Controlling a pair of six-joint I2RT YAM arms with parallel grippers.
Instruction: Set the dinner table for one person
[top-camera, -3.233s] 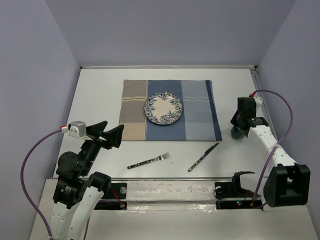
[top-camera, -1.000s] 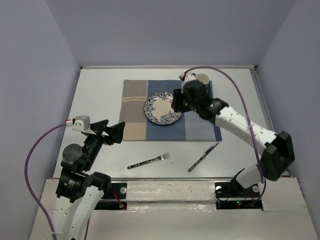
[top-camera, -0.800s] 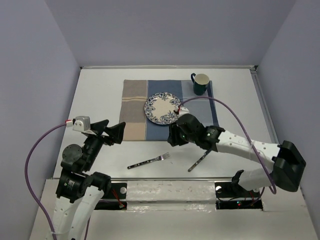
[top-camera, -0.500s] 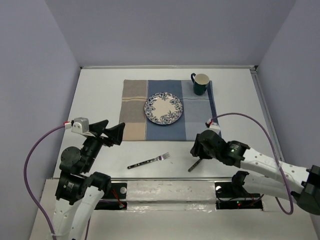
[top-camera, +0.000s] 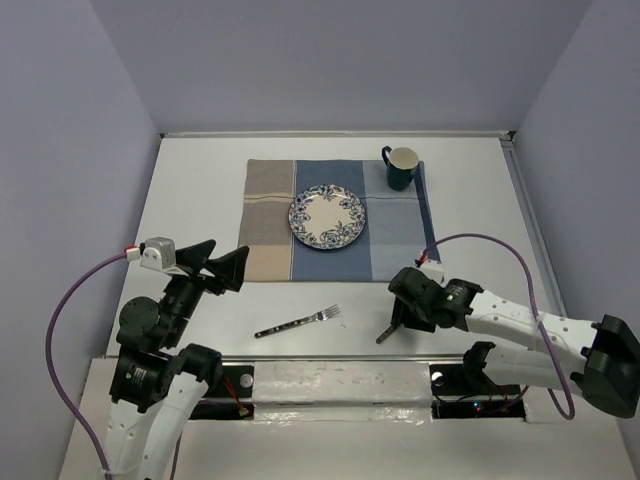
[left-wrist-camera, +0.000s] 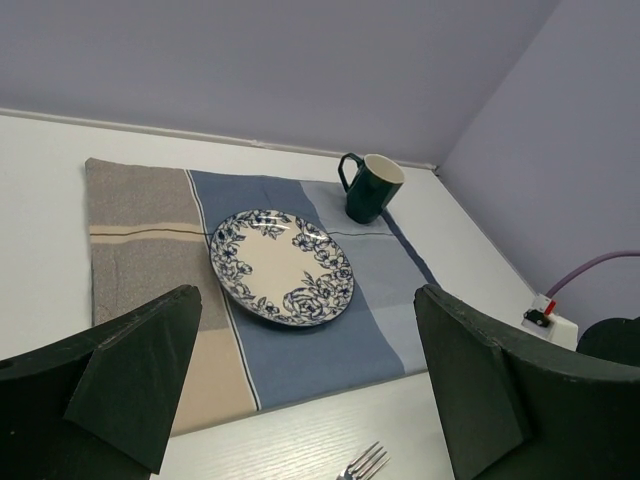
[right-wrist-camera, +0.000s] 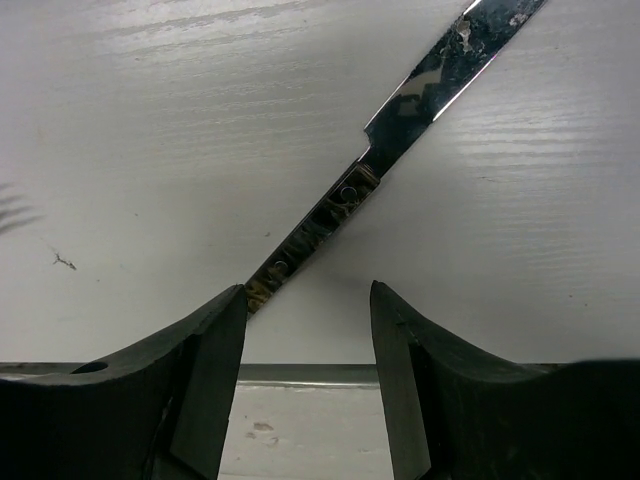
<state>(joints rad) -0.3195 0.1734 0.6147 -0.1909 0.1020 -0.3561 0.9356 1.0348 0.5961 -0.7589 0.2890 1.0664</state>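
The white dinner table (top-camera: 195, 200) carries a checked placemat (top-camera: 268, 255) with a floral plate (top-camera: 327, 218) in its middle and a dark green mug (top-camera: 400, 167) at its far right corner. A fork (top-camera: 298, 321) and a knife (top-camera: 384, 335) lie on the bare table near the front edge. My right gripper (top-camera: 404, 318) is low over the knife, open; in the right wrist view the knife (right-wrist-camera: 400, 115) runs diagonally and its handle end lies by the left finger of the gripper (right-wrist-camera: 308, 300). My left gripper (top-camera: 215, 268) is open and empty, raised left of the fork.
Lavender walls close in the table on three sides. A metal rail (top-camera: 330, 358) runs along the front edge just in front of the knife. In the left wrist view I see the plate (left-wrist-camera: 282, 265), mug (left-wrist-camera: 368, 186), placemat (left-wrist-camera: 140, 225) and fork tines (left-wrist-camera: 365, 465).
My right arm carried the mug from the table's right side to the placemat's far right corner, let go, then swung back to the near edge over the knife. The left arm hardly moved.
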